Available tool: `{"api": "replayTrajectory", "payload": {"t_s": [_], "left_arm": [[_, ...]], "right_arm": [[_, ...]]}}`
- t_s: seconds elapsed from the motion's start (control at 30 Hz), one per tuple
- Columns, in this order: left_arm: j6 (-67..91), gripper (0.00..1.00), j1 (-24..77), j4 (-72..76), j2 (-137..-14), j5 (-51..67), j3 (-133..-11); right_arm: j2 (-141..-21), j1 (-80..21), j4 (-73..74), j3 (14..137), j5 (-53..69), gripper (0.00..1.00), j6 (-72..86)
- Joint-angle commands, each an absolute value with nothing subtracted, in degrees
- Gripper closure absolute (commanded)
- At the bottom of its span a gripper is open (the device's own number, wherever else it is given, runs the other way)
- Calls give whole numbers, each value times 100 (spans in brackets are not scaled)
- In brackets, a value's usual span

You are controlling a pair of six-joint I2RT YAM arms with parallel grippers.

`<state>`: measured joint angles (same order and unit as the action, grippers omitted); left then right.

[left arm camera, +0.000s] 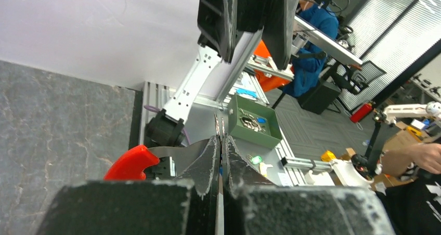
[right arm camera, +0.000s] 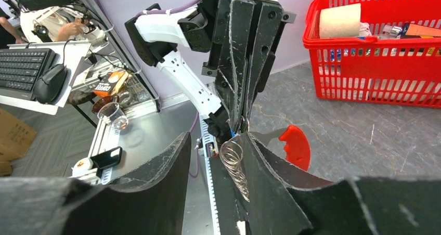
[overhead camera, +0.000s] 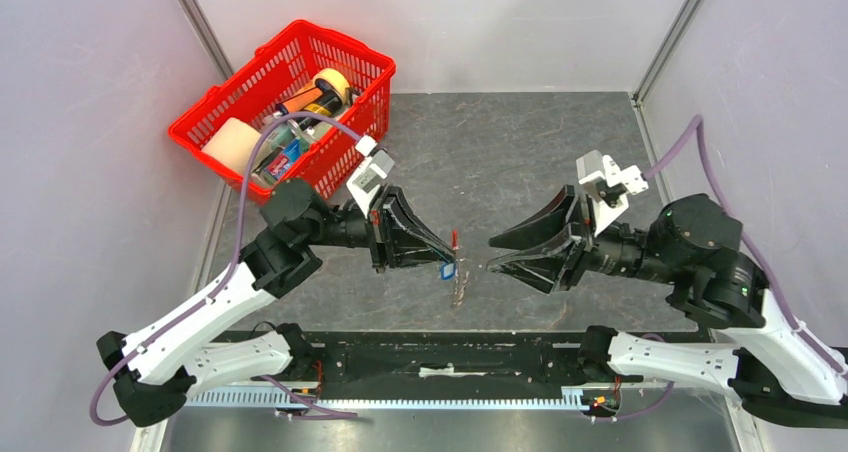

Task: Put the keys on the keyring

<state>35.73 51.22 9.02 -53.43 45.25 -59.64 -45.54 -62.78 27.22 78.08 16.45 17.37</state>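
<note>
My left gripper [overhead camera: 447, 255] [left arm camera: 222, 139] is shut, holding the keyring off the table. Its red crescent [overhead camera: 455, 240] [left arm camera: 130, 163] [right arm camera: 295, 146] sticks out to one side, and a coil of silvery rings [overhead camera: 458, 290] [right arm camera: 234, 168] hangs below. The blue key [overhead camera: 448, 269] shows plainly beside the left fingertips [left arm camera: 222, 168]. My right gripper [overhead camera: 493, 254] [right arm camera: 214, 141] is open and empty, just right of the bunch. In its wrist view the coil sits between its jaws, close to the right finger [right arm camera: 270, 172].
A red basket [overhead camera: 290, 102] [right arm camera: 374, 63] full of items stands at the back left, behind the left arm. A black rail [overhead camera: 440, 357] runs along the near edge. The dark grey mat [overhead camera: 520, 152] is walled on three sides.
</note>
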Motion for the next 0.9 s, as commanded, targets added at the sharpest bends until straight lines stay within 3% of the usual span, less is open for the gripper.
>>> {"api": "replayTrajectory", "payload": {"t_s": [0.0, 0.2, 0.87], "left_arm": [[3481, 98, 5124, 686, -5412, 5079, -6319], [3501, 98, 5138, 659, -5535, 5644, -6235], [3035, 98, 5168, 207, -5606, 6082, -5889]], "right_arm": [[-4735, -6305, 3695, 8355, 1652, 51, 1479], [-5238, -6304, 4569, 8771, 1808, 53, 1346], [-5721, -6311, 4482, 8838, 2692, 59, 1722]]}}
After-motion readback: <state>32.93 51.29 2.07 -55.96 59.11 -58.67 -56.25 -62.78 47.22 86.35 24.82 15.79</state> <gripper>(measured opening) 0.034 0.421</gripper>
